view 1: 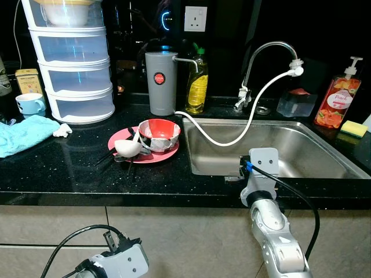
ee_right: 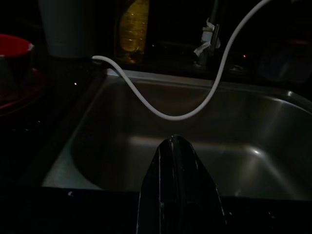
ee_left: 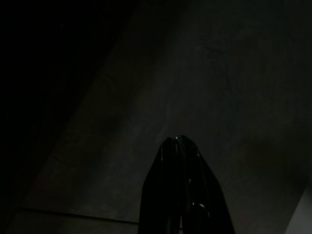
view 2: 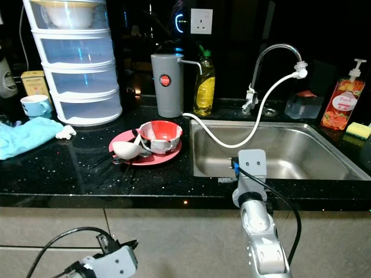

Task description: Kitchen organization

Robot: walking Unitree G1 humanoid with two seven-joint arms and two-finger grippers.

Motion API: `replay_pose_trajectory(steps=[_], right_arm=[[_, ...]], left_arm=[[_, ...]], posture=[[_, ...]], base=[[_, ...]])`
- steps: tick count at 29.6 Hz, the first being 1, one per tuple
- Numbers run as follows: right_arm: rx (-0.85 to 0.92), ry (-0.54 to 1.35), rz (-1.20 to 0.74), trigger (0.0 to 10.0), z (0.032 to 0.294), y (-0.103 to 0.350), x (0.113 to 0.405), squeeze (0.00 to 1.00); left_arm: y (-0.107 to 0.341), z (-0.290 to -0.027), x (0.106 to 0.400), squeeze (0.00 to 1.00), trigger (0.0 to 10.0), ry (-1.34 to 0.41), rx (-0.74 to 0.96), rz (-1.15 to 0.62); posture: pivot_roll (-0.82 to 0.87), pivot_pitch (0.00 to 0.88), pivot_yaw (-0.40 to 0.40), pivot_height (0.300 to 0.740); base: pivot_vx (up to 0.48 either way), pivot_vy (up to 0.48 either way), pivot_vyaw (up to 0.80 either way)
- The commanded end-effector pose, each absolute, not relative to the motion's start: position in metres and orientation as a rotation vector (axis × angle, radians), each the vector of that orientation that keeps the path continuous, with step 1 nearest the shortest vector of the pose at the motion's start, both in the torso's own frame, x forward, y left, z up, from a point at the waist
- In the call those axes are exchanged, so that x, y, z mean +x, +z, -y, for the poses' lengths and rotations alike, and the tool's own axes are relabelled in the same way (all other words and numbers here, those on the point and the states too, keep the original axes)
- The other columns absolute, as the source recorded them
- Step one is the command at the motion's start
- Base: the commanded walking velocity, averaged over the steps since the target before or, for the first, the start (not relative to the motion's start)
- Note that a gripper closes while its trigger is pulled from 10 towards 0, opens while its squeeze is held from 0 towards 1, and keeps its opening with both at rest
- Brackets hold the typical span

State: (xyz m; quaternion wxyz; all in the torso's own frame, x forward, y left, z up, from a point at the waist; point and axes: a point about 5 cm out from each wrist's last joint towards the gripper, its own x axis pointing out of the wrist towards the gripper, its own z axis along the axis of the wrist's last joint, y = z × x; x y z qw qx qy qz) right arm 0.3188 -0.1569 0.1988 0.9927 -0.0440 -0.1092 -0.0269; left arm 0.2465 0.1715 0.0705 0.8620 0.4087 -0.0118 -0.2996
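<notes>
Steel sink [view 1: 301, 152], glossy red bowl [view 1: 159, 133], speckled counter [view 1: 75, 168]

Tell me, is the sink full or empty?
Empty: the sink shows bare steel, with only the white hose drooping over it.

My two head cameras look forward and down from just in front of the black counter [view 1: 87, 174], both taking in the steel sink [view 1: 324, 152]. My right wrist camera sits low at the sink's front edge, looking across the basin, a part it shares with the head views. My left wrist camera faces a dark, dim surface below the counter.
</notes>
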Motion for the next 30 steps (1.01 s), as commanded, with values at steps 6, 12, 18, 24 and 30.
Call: replay_pose_trajectory(steps=[6, 12, 18, 24, 30], right_arm=[[-0.085, -0.076, 0.213, 10.0, 0.163, 0.197, 0.317, 0.00], [-0.088, -0.030, 0.222, 10.0, 0.153, 0.201, 0.322, 0.00], [-0.087, -0.061, 0.219, 10.0, 0.160, 0.199, 0.318, 0.00], [-0.089, -0.088, 0.209, 10.0, 0.168, 0.195, 0.312, 0.00], [-0.082, -0.075, 0.218, 10.0, 0.162, 0.197, 0.315, 0.00]], left_arm=[[0.070, -0.172, 0.244, 0.00, 10.0, -0.631, 0.864, 0.016], [0.070, -0.171, 0.246, 0.00, 10.0, -0.631, 0.864, 0.015], [0.070, -0.172, 0.245, 0.00, 10.0, -0.631, 0.864, 0.015], [0.070, -0.172, 0.244, 0.00, 10.0, -0.631, 0.864, 0.016], [0.071, -0.173, 0.246, 0.00, 10.0, -0.630, 0.865, 0.015]], posture=[[-0.01, 0.055, -0.049, 0.740], [-0.01, 0.054, -0.044, 0.740], [-0.01, 0.058, -0.029, 0.740], [0.00, 0.073, -0.015, 0.740], [0.01, 0.077, -0.012, 0.740]], base=[[0.000, 0.000, 0.00], [0.000, 0.000, 0.00], [0.000, 0.000, 0.00], [0.000, 0.000, 0.00], [0.000, 0.000, 0.00]])
